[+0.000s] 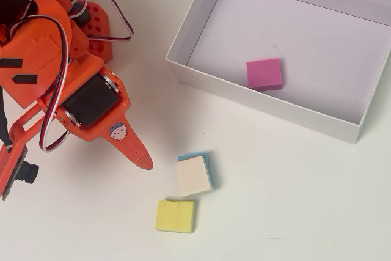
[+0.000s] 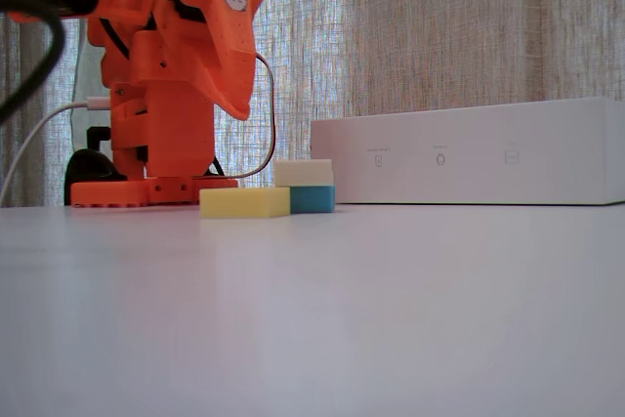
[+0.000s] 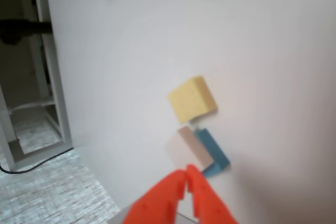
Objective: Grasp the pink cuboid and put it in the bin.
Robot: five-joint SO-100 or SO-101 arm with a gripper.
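The pink cuboid (image 1: 264, 73) lies flat on the floor of the white bin (image 1: 201, 84), near its front wall, in the overhead view. The bin (image 2: 469, 150) shows as a low white box in the fixed view, and the cuboid is hidden there. My orange gripper (image 1: 145, 162) is shut and empty, raised above the table left of the bin. In the wrist view its closed tips (image 3: 187, 172) point toward the three loose blocks. It also shows in the fixed view (image 2: 241, 106).
A yellow block (image 1: 176, 215) and a blue block (image 1: 195, 175) with a cream one on top lie together on the white table just right of the gripper tip. They also show in the wrist view, yellow (image 3: 192, 99), cream and blue (image 3: 202, 150). The arm's base (image 2: 151, 190) stands at the left.
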